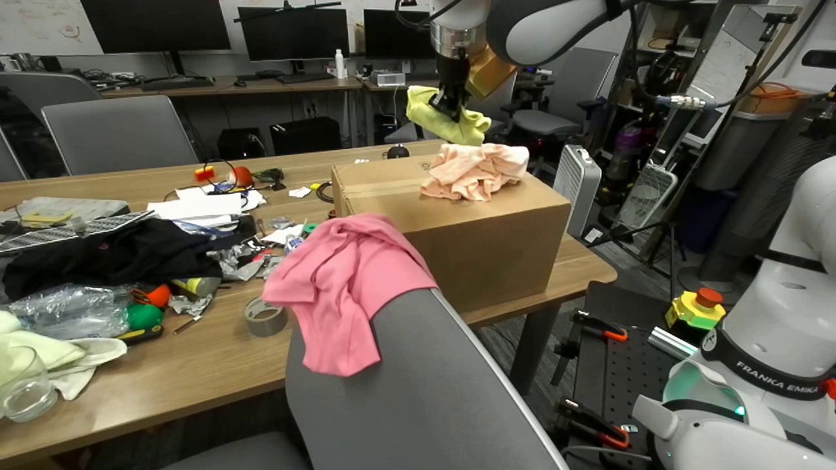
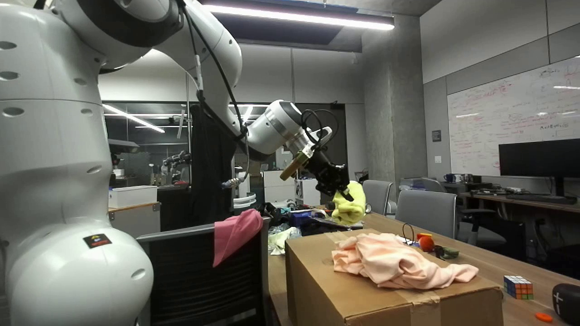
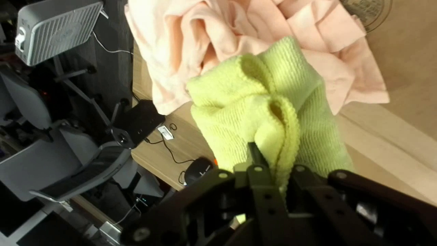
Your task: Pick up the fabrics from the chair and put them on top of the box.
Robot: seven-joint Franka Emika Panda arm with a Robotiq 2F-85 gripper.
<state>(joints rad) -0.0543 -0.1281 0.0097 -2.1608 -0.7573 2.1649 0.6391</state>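
Observation:
My gripper is shut on a yellow-green fabric and holds it in the air above the cardboard box. The gripper and the yellow-green fabric also show in an exterior view, with a gap above the box. In the wrist view the fabric bulges between and beyond the fingers. A peach fabric lies crumpled on top of the box; it also shows in the wrist view. A pink fabric hangs over the back of the grey chair.
The box stands on a wooden table. Black cloth, plastic wrap, a tape roll and a glass lie on the table. A Rubik's cube and a black speaker stand beside the box. The chair back rises close to the box.

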